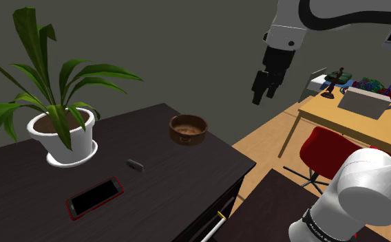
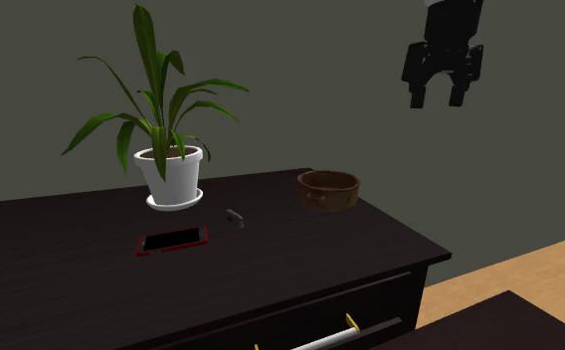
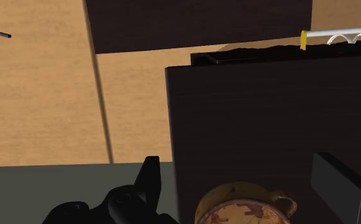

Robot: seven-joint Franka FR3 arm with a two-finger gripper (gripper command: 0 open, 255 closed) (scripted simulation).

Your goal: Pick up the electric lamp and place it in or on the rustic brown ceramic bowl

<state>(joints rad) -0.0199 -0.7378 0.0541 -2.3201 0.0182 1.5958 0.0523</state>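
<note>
Bowl (image 1: 188, 128) on dark table (image 1: 166, 172) | claw (image 2: 437, 97) open, empty, aloft | wrist view: wood floor (image 3: 39, 83)

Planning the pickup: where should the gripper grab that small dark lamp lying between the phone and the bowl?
Probably across the narrow middle of the lamp, straight down from above: it lies flat and elongated on the dresser, its long sides free.

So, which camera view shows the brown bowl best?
The shoulder view: the bowl is whole, seen from above, inside showing. The second exterior view shows mostly its outer wall; the wrist view cuts it off.
</note>
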